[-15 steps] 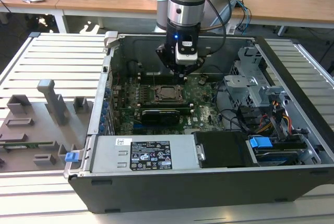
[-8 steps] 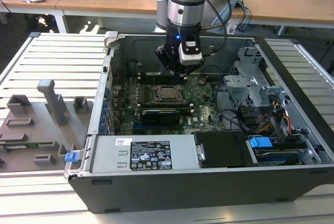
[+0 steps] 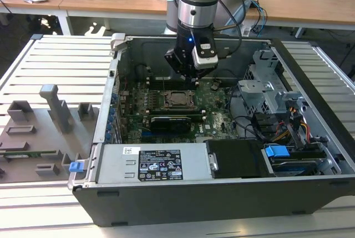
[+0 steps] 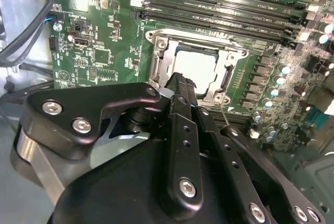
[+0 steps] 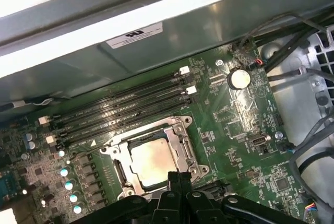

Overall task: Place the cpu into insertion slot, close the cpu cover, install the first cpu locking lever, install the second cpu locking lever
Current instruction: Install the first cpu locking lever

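One cpu [image 4: 197, 68] sits in the insertion slot [image 4: 201, 35], cover [image 4: 158, 66] seemingly down

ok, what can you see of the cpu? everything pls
The cpu is a flat square chip with a plain, pale silvery metal top. It lies level, seated inside the cover, whose frame borders its edges and leaves the top bare. The hand hangs by one edge; contact can't be told.
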`<state>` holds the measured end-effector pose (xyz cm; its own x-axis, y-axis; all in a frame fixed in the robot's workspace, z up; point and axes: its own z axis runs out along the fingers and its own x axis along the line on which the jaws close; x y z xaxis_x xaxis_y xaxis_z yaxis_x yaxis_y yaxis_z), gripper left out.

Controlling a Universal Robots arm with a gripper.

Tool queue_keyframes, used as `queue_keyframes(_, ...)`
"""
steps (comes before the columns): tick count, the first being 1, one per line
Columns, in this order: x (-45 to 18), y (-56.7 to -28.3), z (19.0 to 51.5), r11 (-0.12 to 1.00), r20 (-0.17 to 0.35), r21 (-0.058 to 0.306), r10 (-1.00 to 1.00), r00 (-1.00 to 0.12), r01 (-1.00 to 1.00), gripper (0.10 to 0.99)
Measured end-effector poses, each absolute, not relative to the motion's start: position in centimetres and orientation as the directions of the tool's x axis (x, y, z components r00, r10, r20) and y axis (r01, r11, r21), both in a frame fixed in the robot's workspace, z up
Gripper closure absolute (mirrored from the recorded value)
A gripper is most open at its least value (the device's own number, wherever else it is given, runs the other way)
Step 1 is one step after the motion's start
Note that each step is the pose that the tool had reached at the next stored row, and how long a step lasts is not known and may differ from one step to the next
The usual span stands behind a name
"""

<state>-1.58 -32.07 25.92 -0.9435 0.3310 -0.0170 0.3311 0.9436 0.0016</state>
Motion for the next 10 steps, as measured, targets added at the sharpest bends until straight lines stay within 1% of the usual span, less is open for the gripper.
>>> queue_keyframes(10, -1.59, -32.07, 25.92, 0.974, -0.017, 0.002, 0.226, -0.974, 0.226, 0.98)
